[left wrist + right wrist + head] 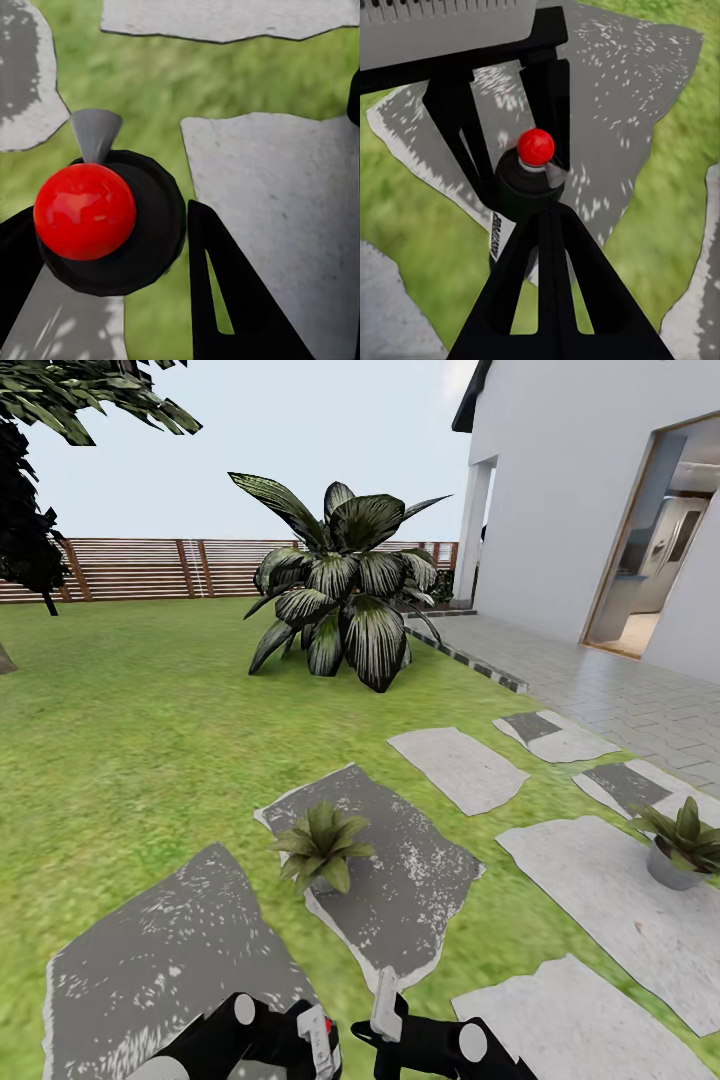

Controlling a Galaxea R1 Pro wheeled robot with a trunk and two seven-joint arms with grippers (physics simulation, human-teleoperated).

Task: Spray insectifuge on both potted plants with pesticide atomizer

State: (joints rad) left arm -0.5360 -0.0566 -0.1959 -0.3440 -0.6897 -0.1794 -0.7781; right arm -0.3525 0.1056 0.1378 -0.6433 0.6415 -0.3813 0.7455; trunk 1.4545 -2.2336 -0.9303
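Two small leafy plants sit in grey pots: one [322, 847] at the left edge of a dark stepping stone [400, 880], the other [683, 845] on a pale slab's right edge. The left gripper [112, 247] pinches the spray bottle [112, 221]; both wrist views show its red cap. Whether the right gripper [547, 292] is spread, I cannot tell

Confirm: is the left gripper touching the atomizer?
Touching. The left wrist view shows the atomizer wedged between the left gripper fingers, its dark body against both, no gap.
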